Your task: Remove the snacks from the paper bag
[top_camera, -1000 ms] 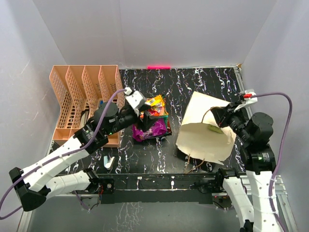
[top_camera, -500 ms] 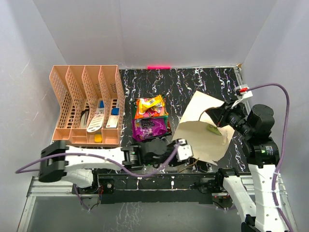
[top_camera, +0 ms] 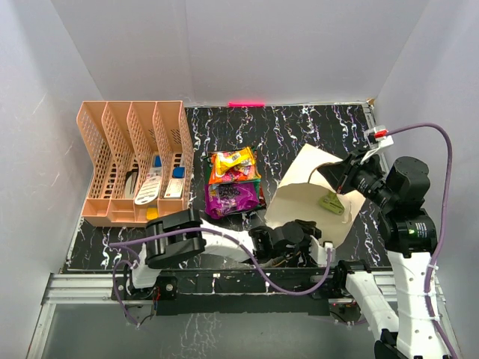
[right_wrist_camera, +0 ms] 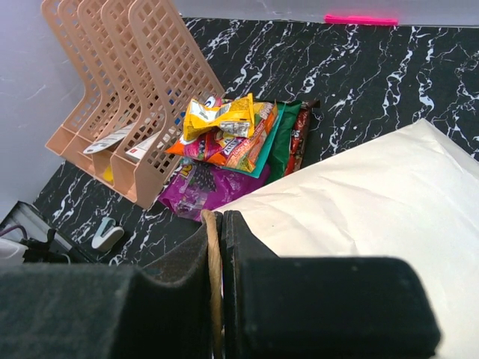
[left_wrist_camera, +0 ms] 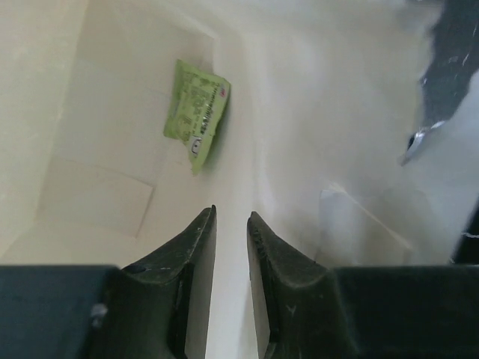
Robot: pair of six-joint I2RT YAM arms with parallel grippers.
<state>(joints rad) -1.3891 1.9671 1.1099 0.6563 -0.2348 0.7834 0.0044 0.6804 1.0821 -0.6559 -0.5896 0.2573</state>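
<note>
My left gripper (left_wrist_camera: 230, 217) is inside the bag (top_camera: 290, 202), fingers just a crack apart with nothing between them. A green packet (left_wrist_camera: 196, 112) lies just ahead. My right gripper (right_wrist_camera: 218, 217) is pinching the cord (right_wrist_camera: 212, 269). The other snacks (top_camera: 233, 183) are out on the table (top_camera: 299, 134).

Light green packet (left_wrist_camera: 196, 112) lies inside the paper bag (left_wrist_camera: 105, 187) — pincer (left_wrist_camera: 231, 217) short of it.

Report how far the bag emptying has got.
Done: a pile of packets lies on the table beside the rack. In hand: the right hand pinches the handle of the bag; the left hand, slightly open, reaches inside. Left: one green packet in the bag.
</note>
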